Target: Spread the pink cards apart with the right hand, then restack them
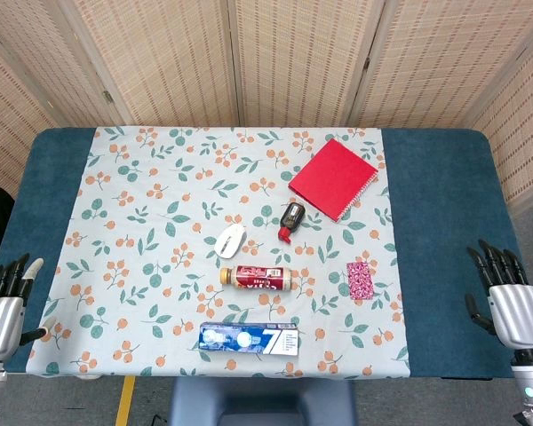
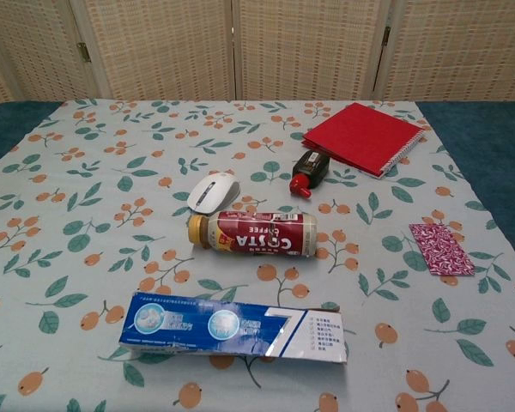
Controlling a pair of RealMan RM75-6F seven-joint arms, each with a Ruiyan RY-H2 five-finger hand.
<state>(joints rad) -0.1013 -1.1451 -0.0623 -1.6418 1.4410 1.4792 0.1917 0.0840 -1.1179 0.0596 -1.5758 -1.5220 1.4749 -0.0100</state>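
The pink cards [image 1: 361, 280] lie in one neat stack on the floral cloth at the right, also seen in the chest view as pink cards [image 2: 441, 248]. My right hand [image 1: 505, 297] hovers at the table's right edge, well right of the stack, with its fingers apart and nothing in it. At the left edge my left hand [image 1: 6, 302] is likewise empty, fingers spread. Neither hand shows in the chest view.
A red notebook [image 1: 333, 177] lies at the back right. A small red-capped bottle [image 1: 290, 220], a white mouse [image 1: 231, 240], a Costa bottle [image 1: 257, 278] on its side and a blue toothpaste box [image 1: 249, 338] sit mid-table.
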